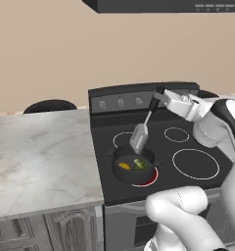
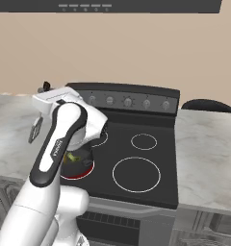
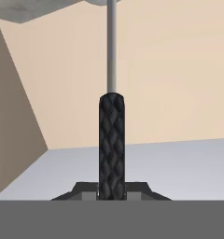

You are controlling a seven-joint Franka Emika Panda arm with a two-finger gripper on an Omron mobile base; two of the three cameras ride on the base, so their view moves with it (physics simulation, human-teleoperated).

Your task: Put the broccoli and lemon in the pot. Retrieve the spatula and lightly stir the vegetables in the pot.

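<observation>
the white arm's two-finger gripper point(image 1: 155, 101) sits above the back of the black glass stovetop point(image 1: 188, 142), just in front of the grey control panel with round knobs point(image 1: 120, 103). its fingers are pinched tight on the short black textured handle of the small spatula point(image 1: 141, 131); in the hand view the dark finger tips point(image 3: 88, 190) press against either side of that handle point(image 3: 112, 144), with the thin silver shaft running straight on toward 12 o'clock.

from the gripper the spatula hangs down toward 7 o'clock in the left base view, tilted, its flat silver-grey square blade just above the far rim of the round dark straight-walled pot point(image 1: 134, 169). whether the blade touches the rim cannot be told.

the pot stands on the front left burner, which glows red point(image 1: 150, 180) under its near edge. inside it, the small yellow-orange lemon point(image 1: 124, 166) lies at about 9 o'clock and the small dark green broccoli floret point(image 1: 138, 164) lies just right of centre, the two near each other but apart.

in the right base view the arm's white upper link covers most of the pot; a sliver of green and yellow point(image 2: 72, 157) shows beside it above the red burner ring point(image 2: 81, 172), and the spatula blade point(image 2: 35, 129) pokes out at 9 o'clock of the arm.

pale marbled stone counter point(image 1: 41, 157) flanks the stove on both sides, and a dark range hood point(image 1: 163, 6) hangs at 12 o'clock against the beige wall.
</observation>
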